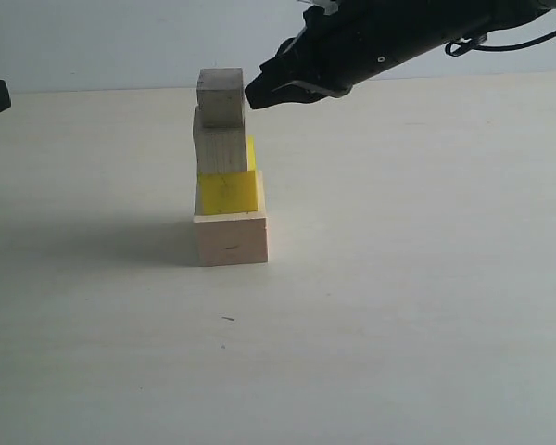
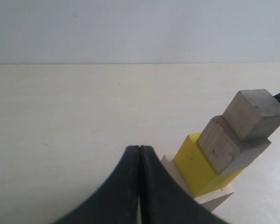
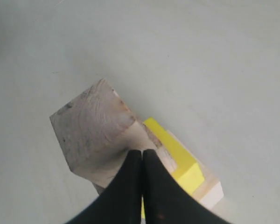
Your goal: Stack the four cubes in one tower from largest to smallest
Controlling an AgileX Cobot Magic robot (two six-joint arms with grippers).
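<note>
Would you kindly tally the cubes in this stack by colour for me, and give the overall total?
Pale wood: 3, namely the large wood cube, the medium wood cube and the small wood cube
Yellow: 1, the yellow cube
Total: 4 cubes

Rough-grained wood cube (image 3: 88, 123), smooth yellow cube (image 1: 228, 193)
</note>
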